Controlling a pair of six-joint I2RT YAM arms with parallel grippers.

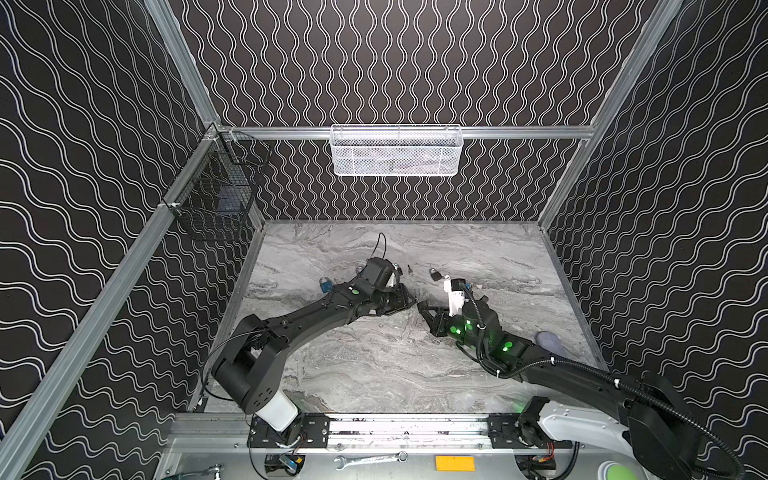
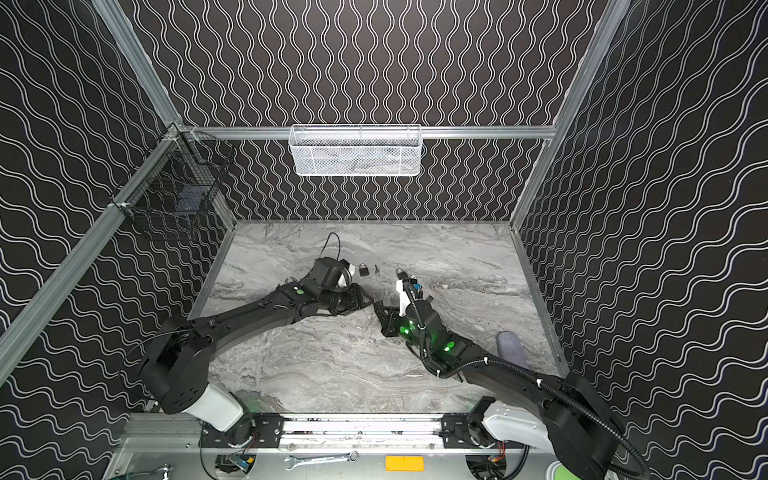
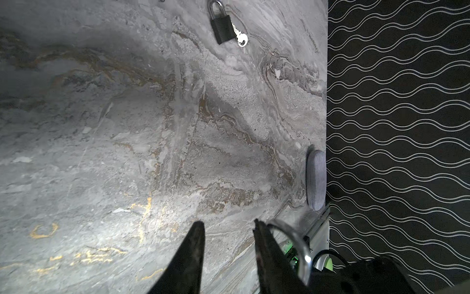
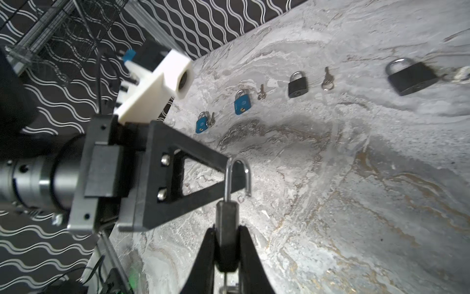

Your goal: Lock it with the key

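Two arms meet above the bench (image 4: 356,178): the right gripper (image 4: 227,229) pinches the padlock (image 4: 226,216), shackle (image 4: 228,178) raised open. The left gripper (image 3: 228,222), spread, sits beside the shackle. Next, probably, it must press it squarely shut.

Legible markings: none in any view.
Wrench (image 2: 320,459), bottom edge of both top views: a raised mark along the shank, too small to read. Yellow plate (image 2: 404,463), bottom edge just right of the wrench: flat colour, any print too small to tell. Black padlock (image 3: 223,25), upper middle of the left wrist view: nothing on its face can be made out as a brand or number. The other padlocks and keys in the right wrist view are too small or too blurred for any stamp to be read.
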